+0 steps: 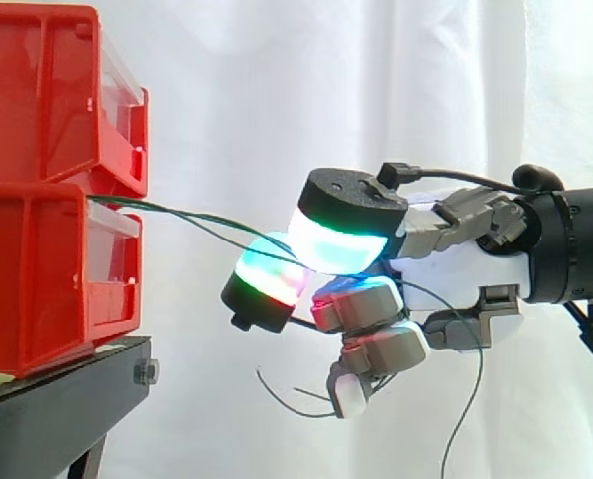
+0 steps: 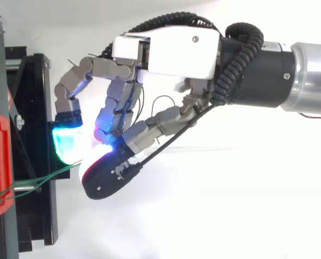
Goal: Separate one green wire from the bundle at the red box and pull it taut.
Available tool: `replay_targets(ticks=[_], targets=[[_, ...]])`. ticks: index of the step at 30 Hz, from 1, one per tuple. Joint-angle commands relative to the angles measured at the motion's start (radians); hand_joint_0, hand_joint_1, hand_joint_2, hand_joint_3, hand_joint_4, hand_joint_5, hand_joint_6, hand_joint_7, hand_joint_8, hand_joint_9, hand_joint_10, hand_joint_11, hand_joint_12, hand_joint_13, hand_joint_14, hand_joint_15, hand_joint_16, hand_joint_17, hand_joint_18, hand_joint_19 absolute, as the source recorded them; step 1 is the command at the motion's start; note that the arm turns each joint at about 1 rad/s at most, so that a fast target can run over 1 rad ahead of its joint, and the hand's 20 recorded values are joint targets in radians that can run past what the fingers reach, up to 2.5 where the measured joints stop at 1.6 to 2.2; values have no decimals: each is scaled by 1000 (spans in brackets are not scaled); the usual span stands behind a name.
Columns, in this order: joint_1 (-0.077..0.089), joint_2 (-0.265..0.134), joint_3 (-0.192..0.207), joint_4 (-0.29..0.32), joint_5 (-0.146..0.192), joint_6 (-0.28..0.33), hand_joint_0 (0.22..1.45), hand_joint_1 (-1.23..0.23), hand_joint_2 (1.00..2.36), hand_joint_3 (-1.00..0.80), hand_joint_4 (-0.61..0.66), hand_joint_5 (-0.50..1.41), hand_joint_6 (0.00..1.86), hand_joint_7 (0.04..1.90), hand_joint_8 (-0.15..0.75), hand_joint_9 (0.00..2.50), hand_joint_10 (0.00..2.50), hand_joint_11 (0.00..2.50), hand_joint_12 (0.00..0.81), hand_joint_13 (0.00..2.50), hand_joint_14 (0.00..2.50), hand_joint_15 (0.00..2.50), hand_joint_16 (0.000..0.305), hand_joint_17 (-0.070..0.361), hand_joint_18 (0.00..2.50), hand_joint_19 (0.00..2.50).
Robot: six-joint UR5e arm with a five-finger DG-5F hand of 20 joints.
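Red bins (image 1: 47,269) stand stacked on the black stand (image 1: 57,409) at left. A green wire (image 1: 157,209) leaves the gap between them and runs nearly straight to the hand (image 1: 456,267), whose curled fingers pinch it between glowing pads. Judged step: tautening. Next move calls for a steady draw rightward with a firm pinch

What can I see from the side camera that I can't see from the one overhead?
Side: two red bins stacked, and loose wire ends dangling under the hand. Top: the arm's silver section behind the wrist. Both: green wires running from the bins into the curled fingers, and the black stand.
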Motion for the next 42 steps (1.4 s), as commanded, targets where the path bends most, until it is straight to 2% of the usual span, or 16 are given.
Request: replay_targets(ticks=[1, 9, 12, 14, 16, 19, 20, 23, 25, 31, 33, 35, 37, 42], targets=[[1, -1, -1, 0, 0, 1, 791, -911, 1000, -500, 40, -198, 940, 936, 242, 1268, 10, 1502, 351, 1280, 25, 1206, 50, 112, 911, 616], [4, 1, -17, 23, 0, 4, 699, -903, 1000, -500, 67, -188, 935, 962, 251, 1315, 7, 1525, 352, 1310, 25, 1229, 49, 111, 925, 633], [4, -1, -18, 25, 0, 4, 632, -810, 1000, -500, 75, -179, 928, 966, 258, 1358, 10, 1561, 345, 1353, 24, 1246, 51, 114, 943, 653], [6, -1, -18, 25, 0, 4, 580, -723, 1000, -500, 84, -177, 923, 964, 250, 1446, 7, 1623, 327, 1513, 19, 1360, 53, 119, 997, 687], [6, -1, -20, 25, 0, 4, 553, -683, 1000, -500, 95, -176, 918, 981, 247, 1492, 4, 1695, 325, 1563, 12, 1411, 55, 124, 1027, 697], [6, -1, -34, 37, 1, 4, 524, -654, 1000, -500, 106, -179, 914, 976, 248, 1508, 240, 1641, 330, 1659, 5, 1504, 58, 130, 1076, 711], [9, 1, -44, 60, 9, 4, 516, -648, 1000, -500, 106, -180, 914, 968, 247, 1503, 342, 1619, 330, 1686, 2, 1529, 59, 132, 1090, 706], [11, -1, -60, 118, 26, 4, 505, -649, 1000, -500, 113, -187, 912, 955, 256, 1487, 434, 1603, 328, 1698, 31, 1543, 61, 136, 1110, 709], [11, 1, -60, 133, 31, 4, 501, -652, 1000, -500, 118, -189, 912, 939, 248, 1473, 485, 1595, 331, 1695, 49, 1544, 61, 137, 1114, 714], [11, 1, -60, 135, 31, 6, 501, -657, 1000, -500, 117, -195, 907, 910, 249, 1435, 604, 1515, 329, 1676, 150, 1505, 61, 138, 1120, 714], [6, 1, -58, 133, 26, 9, 506, -638, 1000, -500, 111, -196, 900, 899, 252, 1423, 599, 1543, 327, 1657, 179, 1500, 61, 138, 1109, 724], [1, 1, -57, 133, 25, 22, 500, -630, 1000, -500, 124, -197, 889, 900, 256, 1416, 542, 1534, 342, 1635, 72, 1511, 62, 140, 1102, 721], [0, 1, -49, 124, 17, 30, 496, -609, 1000, -500, 126, -197, 885, 898, 263, 1412, 496, 1541, 353, 1608, 3, 1509, 63, 141, 1092, 711], [-5, 15, -41, 71, -8, 33, 495, -586, 1000, -500, 130, -197, 880, 903, 266, 1420, 411, 1575, 367, 1553, 9, 1426, 63, 142, 1072, 706]])
